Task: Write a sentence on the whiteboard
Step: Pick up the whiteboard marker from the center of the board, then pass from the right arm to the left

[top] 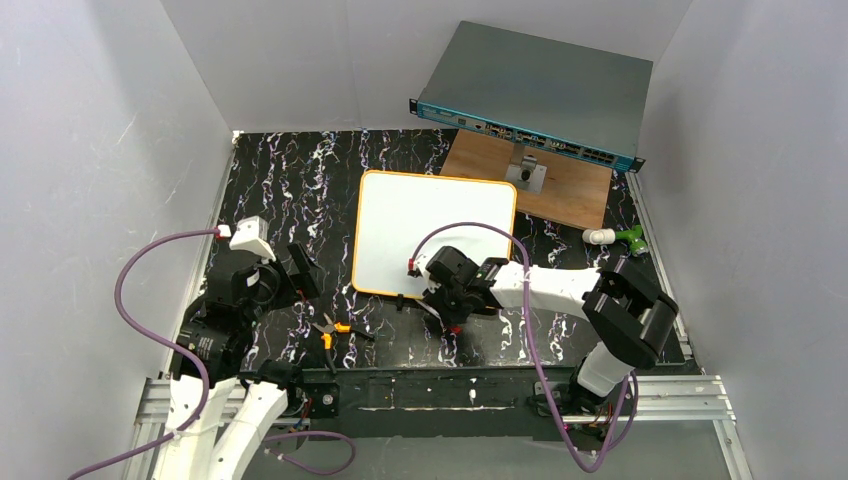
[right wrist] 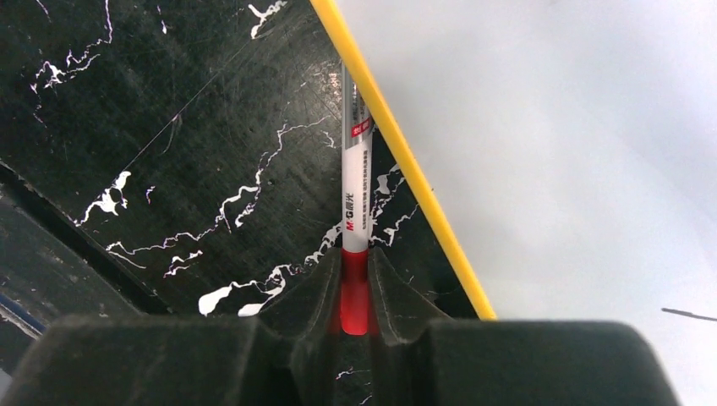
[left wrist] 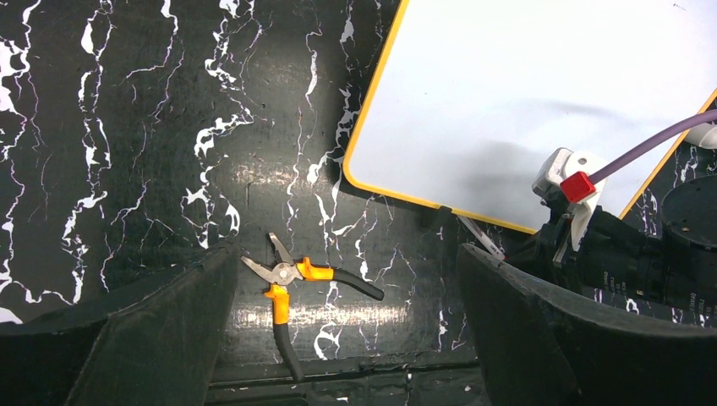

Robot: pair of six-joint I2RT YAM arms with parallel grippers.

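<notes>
The whiteboard [top: 430, 230] lies flat on the black marbled table, white with an orange rim. Its surface has a short dark stroke on it and no sentence is in view. My right gripper [top: 438, 303] sits at the board's near edge, shut on a white marker with a red end [right wrist: 357, 186]. The marker lies along the table just outside the orange rim [right wrist: 406, 161], and the red end is pinched between the fingers [right wrist: 317, 296]. In the left wrist view the board [left wrist: 541, 93] and the marker [left wrist: 480, 237] show too. My left gripper [top: 285, 280] hovers left of the board, open and holding nothing.
Orange-and-black pliers [top: 335, 330] [left wrist: 296, 275] lie below the left gripper near the table's front edge. A grey rack box with a teal front [top: 540, 95] rests on a wooden board [top: 560, 190] at the back. A green-and-white object [top: 618, 237] lies at the right. White walls enclose the table.
</notes>
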